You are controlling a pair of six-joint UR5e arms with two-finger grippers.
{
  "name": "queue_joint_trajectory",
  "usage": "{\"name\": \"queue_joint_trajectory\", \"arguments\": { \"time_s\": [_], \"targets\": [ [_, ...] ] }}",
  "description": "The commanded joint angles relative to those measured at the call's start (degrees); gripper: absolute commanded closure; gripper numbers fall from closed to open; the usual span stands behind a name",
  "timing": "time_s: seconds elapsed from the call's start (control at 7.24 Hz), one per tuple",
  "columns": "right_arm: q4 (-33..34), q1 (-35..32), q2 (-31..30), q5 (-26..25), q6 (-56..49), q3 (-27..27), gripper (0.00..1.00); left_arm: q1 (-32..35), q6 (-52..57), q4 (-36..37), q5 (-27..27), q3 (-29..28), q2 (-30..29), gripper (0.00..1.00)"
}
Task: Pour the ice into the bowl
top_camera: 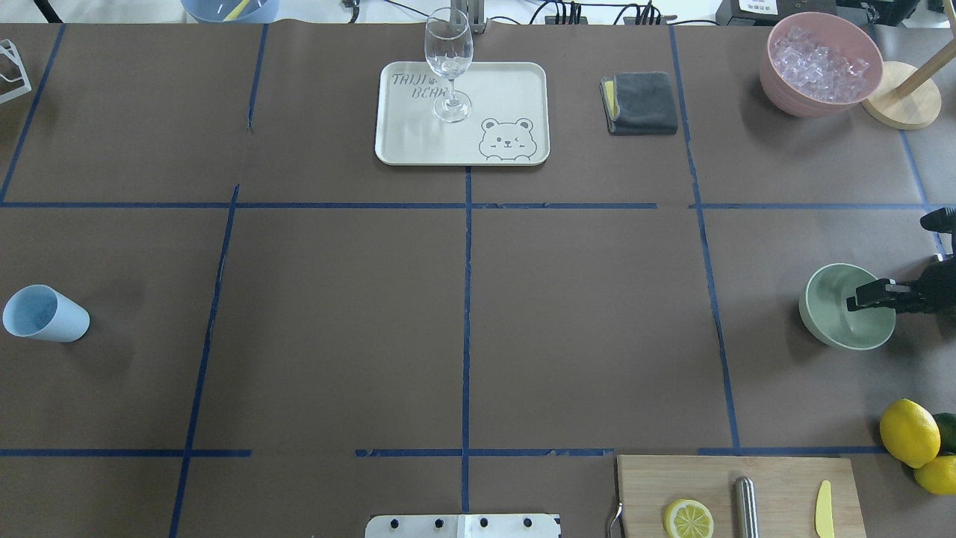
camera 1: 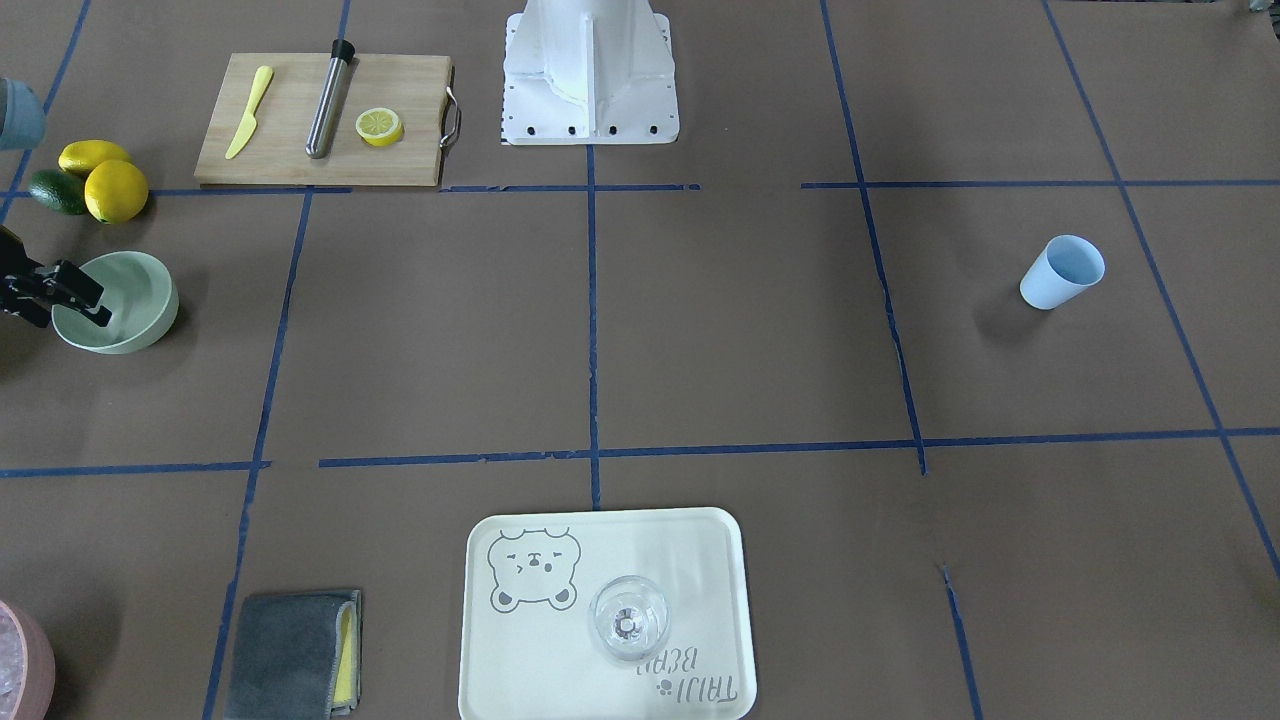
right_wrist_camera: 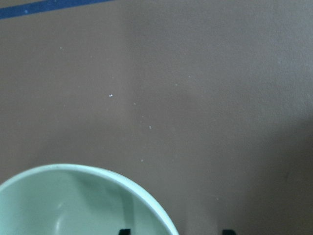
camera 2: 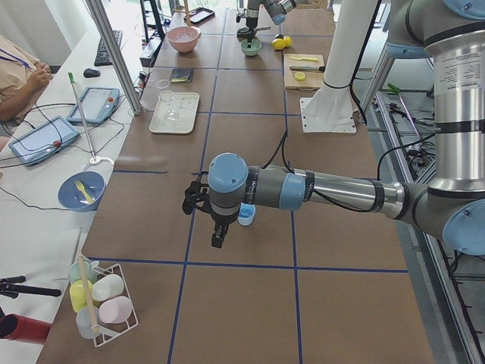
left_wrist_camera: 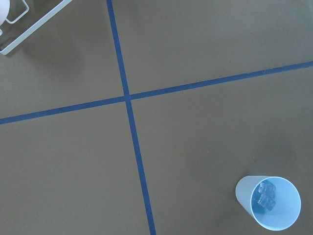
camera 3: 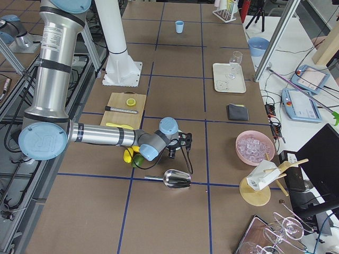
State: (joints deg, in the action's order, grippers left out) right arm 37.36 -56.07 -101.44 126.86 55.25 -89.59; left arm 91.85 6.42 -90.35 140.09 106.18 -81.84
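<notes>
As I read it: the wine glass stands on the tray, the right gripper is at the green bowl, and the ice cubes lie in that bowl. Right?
One part is wrong. The ice lies in the light blue cup, not the bowl, as the left wrist view shows. The wine glass stands on the tray and the right gripper is at the bowl.
</notes>
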Motion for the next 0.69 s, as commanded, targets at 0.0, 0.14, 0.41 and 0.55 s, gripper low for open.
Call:
{"name": "queue_joint_trajectory", "arguments": {
  "time_s": [0.0, 0.14, 0.41, 0.55],
  "targets": [
    [-1.76, 0.0, -0.34, 1.02, 0.21, -0.41, 1.0, 0.0, 0.0, 0.0, 0.01, 0.0, 0.01, 0.0],
    [-1.85, -0.09, -0.86, 1.2, 0.21, -1.28, 1.0, 0.0, 0.0, 0.0, 0.09, 0.08, 0.01, 0.0],
    [-1.85, -0.09, -3.15, 3.38, 4.13, -7.84, 1.0, 0.0, 0.0, -0.35, 0.09, 0.52, -0.08, 0.0],
    [-1.76, 0.0, -2.72, 3.83, 11.39, -12.49, 1.0, 0.0, 0.0, -3.49, 0.09, 0.0, 0.01, 0.0]
  ]
}}
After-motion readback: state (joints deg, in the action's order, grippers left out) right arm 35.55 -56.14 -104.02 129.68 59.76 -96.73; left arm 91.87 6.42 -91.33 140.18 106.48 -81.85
